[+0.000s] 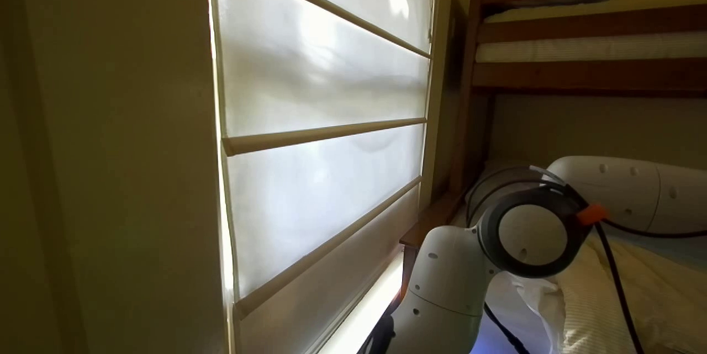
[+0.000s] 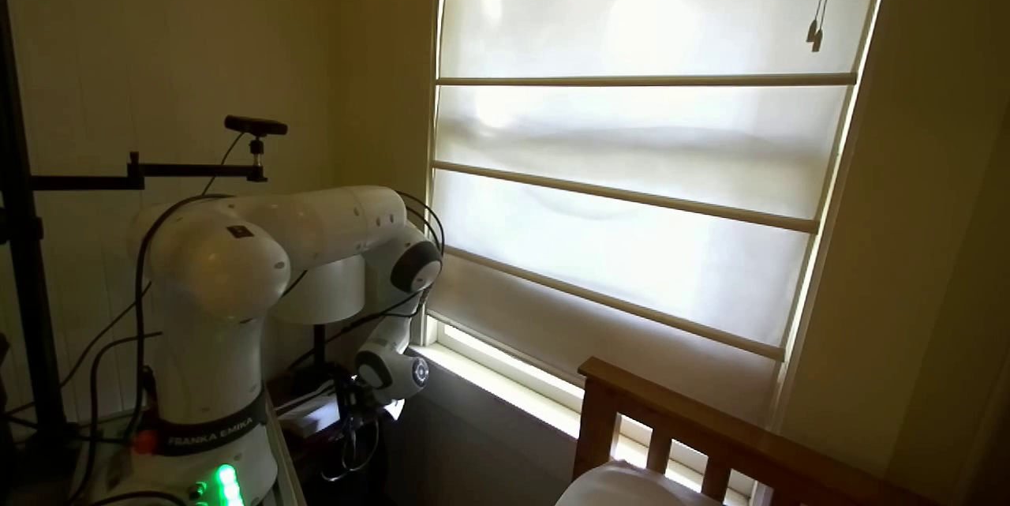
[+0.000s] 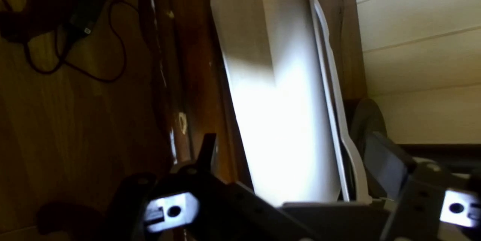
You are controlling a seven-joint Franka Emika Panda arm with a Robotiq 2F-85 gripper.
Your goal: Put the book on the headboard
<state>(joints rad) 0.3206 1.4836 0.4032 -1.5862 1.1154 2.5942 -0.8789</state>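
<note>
Book (image 3: 280,120): is resting on a brown wooden surface (image 3: 199,64), running from near to far in the wrist view, its pale face washing out under strong light.
Gripper (image 3: 297,149): 2 fingers are standing wide apart at the near end of the book; wood is showing between the left finger and the book, and the right finger is sitting just beside the book's right side, whether touching I cannot tell.
Surface edge (image 3: 182,135): is running worn and chipped along the left, with a dark cabled box (image 3: 86,13) and wooden floor (image 3: 94,120) showing beyond it.
Panelled wall (image 3: 417,45): is standing at the far right of that view.
Arm (image 2: 339,222): is standing at the left in an exterior view, its lower end hanging beside a lamp (image 2: 327,293) with a white shade.
Headboard (image 2: 710,423): is standing low at the near right there, well apart from the gripper, light showing between its slats.
Blind (image 2: 631,143): is hanging on the far side, from the arm across to above the headboard, glowing.
Bunk rails (image 1: 591,75): 3 are crossing the far right in an exterior view, a mattress (image 1: 591,49) lying between the lower 2.
Bedding (image 1: 585,299): is lying rumpled below the rails, at the near right, partly behind the arm.
</note>
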